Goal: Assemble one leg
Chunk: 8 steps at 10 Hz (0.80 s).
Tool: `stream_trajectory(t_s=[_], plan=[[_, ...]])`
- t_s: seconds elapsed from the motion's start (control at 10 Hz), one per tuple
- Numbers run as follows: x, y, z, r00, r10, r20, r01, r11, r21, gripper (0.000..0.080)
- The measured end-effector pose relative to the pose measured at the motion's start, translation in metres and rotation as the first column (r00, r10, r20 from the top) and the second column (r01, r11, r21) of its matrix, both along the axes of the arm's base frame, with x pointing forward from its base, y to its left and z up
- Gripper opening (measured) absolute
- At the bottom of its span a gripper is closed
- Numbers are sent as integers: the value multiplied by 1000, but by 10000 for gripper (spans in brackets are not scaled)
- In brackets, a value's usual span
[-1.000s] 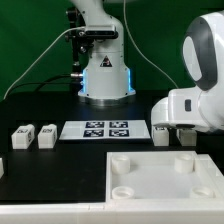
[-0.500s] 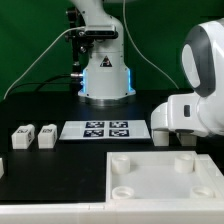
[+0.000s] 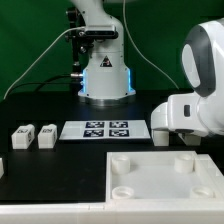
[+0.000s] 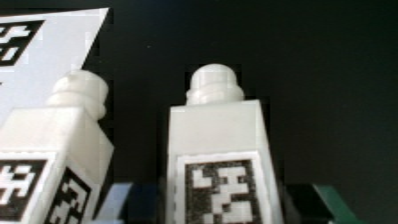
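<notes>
In the wrist view a white leg (image 4: 221,150) with a black-and-white marker on its face and a round peg on its end lies between my gripper's (image 4: 226,208) two fingers. The jaws have closed on either side of it, so the gripper is holding it. A second leg (image 4: 59,150) lies close beside it. In the exterior view my gripper (image 3: 172,134) is low at the table, just behind the tray's far edge, at the right. The arm's white body hides its fingers there.
The large white tray (image 3: 150,183) with round corner sockets lies at the front right. The marker board (image 3: 97,129) lies mid-table and shows in the wrist view (image 4: 50,45). Two more small white legs (image 3: 22,137) (image 3: 46,137) stand at the exterior view's left. The robot base (image 3: 104,75) is behind.
The arm's white body has sunk slightly toward the table since a second ago, and the gripper has closed on the leg. The held leg has shifted slightly to the right in the exterior view. Nothing else has moved.
</notes>
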State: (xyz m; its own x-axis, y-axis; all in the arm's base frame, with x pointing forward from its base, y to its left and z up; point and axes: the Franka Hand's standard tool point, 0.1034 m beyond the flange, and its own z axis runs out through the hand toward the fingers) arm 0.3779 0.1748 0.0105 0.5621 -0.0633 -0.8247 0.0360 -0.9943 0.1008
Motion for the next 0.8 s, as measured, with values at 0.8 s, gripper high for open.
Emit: stream_trajectory(t_s=[0.8], plan=[[7, -4, 7, 1000, 12, 11, -12, 1000, 21, 294]])
